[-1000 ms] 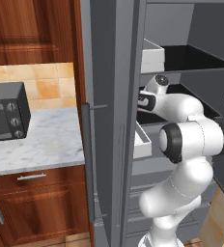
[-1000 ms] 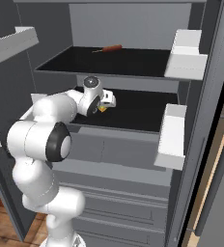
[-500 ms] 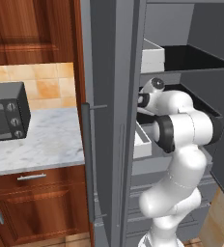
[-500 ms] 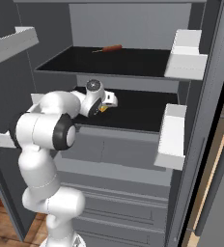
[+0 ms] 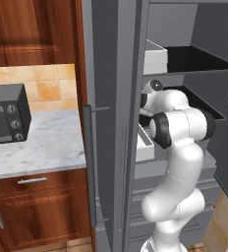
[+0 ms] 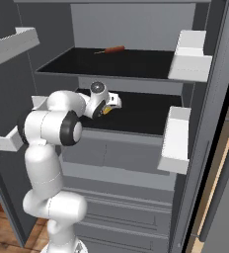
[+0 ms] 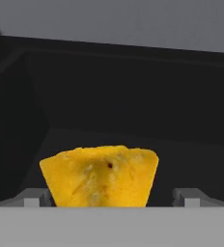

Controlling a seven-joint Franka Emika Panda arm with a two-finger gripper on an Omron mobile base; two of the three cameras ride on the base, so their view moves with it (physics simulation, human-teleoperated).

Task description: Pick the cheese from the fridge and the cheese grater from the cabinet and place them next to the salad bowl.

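Left base cam: behind the arm on its left, facing forward and down past the fridge (image 5: 116,98) door edge, with the marble surface (image 5: 37,142) on its left. Right base cam: behind the arm on its right, looking straight into the open fridge. Both share the arm and the dark fridge shelf (image 6: 141,111). Hand cam: very close, facing along the jaws into that shelf, the cheese (image 7: 100,176) just ahead between them.
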